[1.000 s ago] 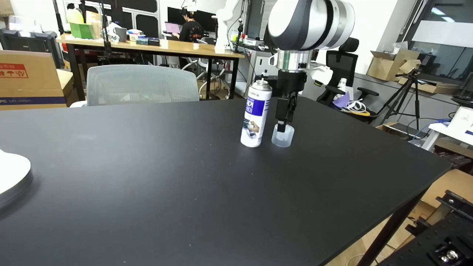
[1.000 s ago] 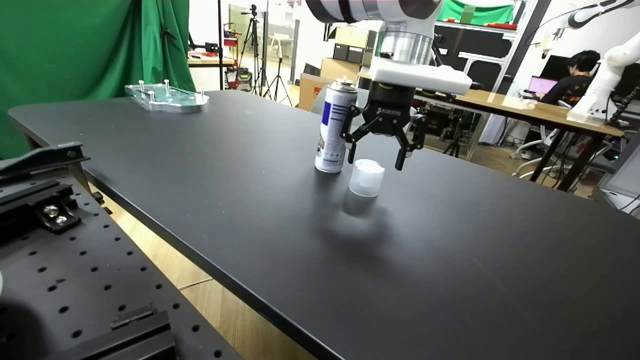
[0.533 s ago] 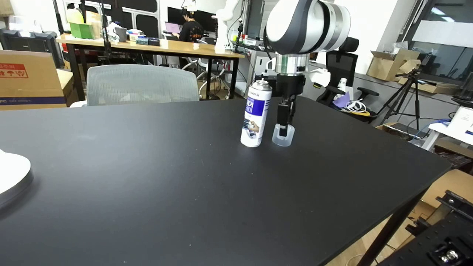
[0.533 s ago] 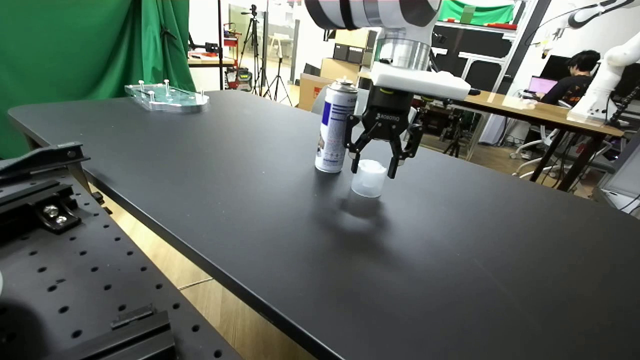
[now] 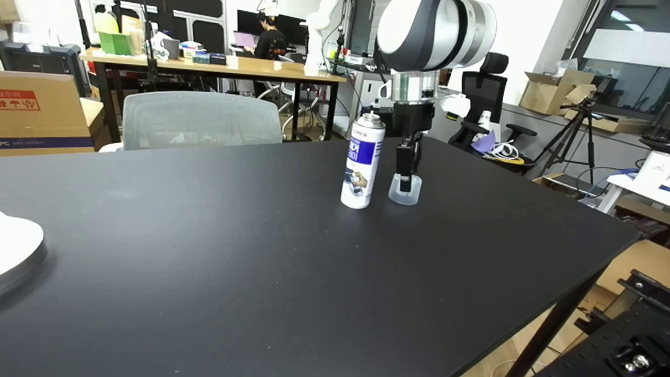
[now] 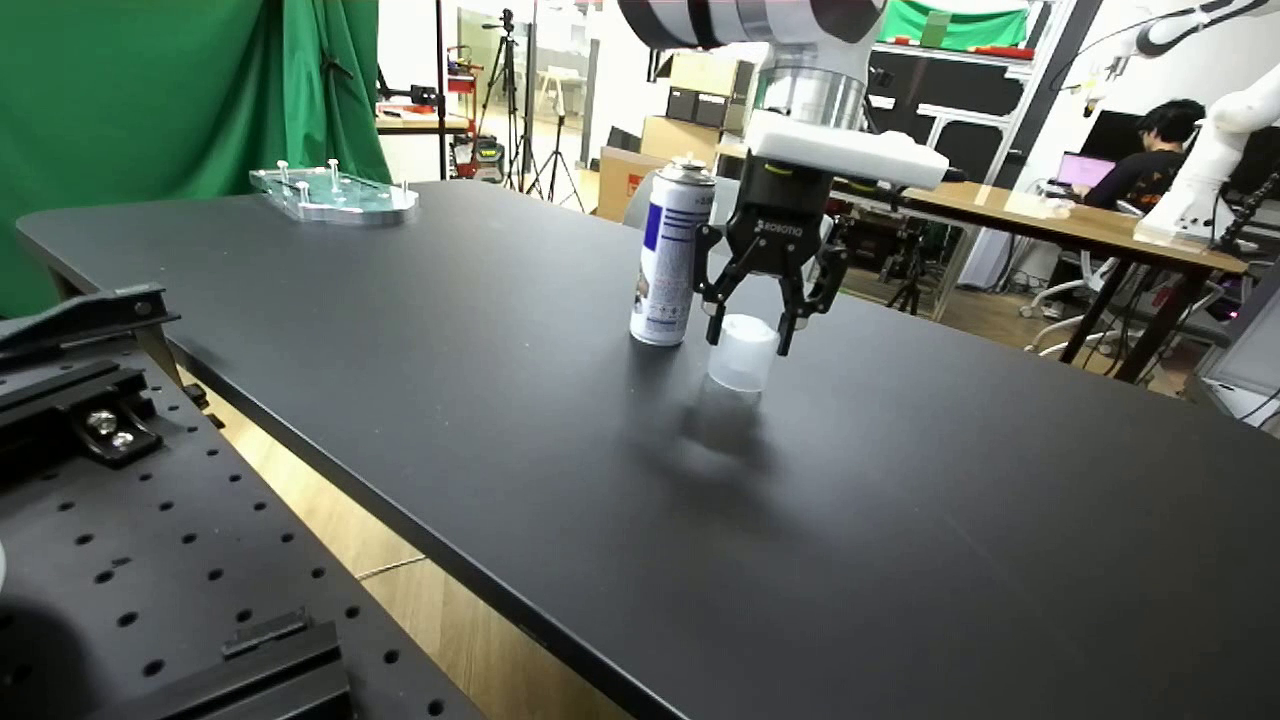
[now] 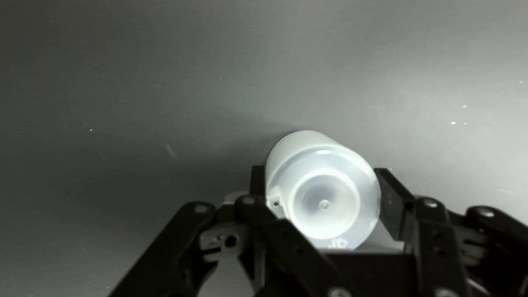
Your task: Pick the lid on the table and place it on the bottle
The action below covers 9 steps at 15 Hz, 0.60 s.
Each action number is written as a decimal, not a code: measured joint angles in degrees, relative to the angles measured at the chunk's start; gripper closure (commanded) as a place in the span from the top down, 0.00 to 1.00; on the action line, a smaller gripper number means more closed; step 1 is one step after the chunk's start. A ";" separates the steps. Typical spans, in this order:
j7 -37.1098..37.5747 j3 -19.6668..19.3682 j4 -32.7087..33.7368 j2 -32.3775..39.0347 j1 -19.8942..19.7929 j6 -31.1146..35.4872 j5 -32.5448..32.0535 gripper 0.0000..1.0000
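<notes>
The lid (image 5: 405,190), a short translucent whitish cap, is pinched between the fingers of my gripper (image 6: 750,338). Seen from the wrist, both fingers flank the lid (image 7: 324,194), its closed round top facing the camera. It leans slightly, and its lower rim is at the table or barely above it; I cannot tell which. Beside it stands the bottle (image 5: 363,162), upright, white with blue label markings and a bare metal top. In an exterior view the bottle (image 6: 668,265) is just left of the gripper and a little behind the lid. The wrist view does not include the bottle.
A dark table (image 5: 235,262) bears these things. At its far end lies a clear plate with short posts (image 6: 340,200). A white rounded object (image 5: 18,246) sits at the left edge of an exterior view. A grey chair (image 5: 201,120) stands behind the table.
My gripper came down, its fingers closed in on the lid and took hold of it. The lid has since shifted slightly right and up in both exterior views. The bottle stayed put.
</notes>
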 measured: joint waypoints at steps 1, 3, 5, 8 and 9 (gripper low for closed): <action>0.24 -0.09 0.00 -0.92 0.02 -1.52 0.00 0.40; 1.03 -0.33 0.01 -3.56 0.21 -5.15 -0.03 0.40; 2.44 -0.60 0.01 -6.97 0.82 -8.97 -0.14 0.40; 5.68 -0.64 0.06 -12.60 2.26 -14.45 -0.26 0.40; 6.91 -0.62 0.11 -14.48 2.92 -16.20 -0.38 0.40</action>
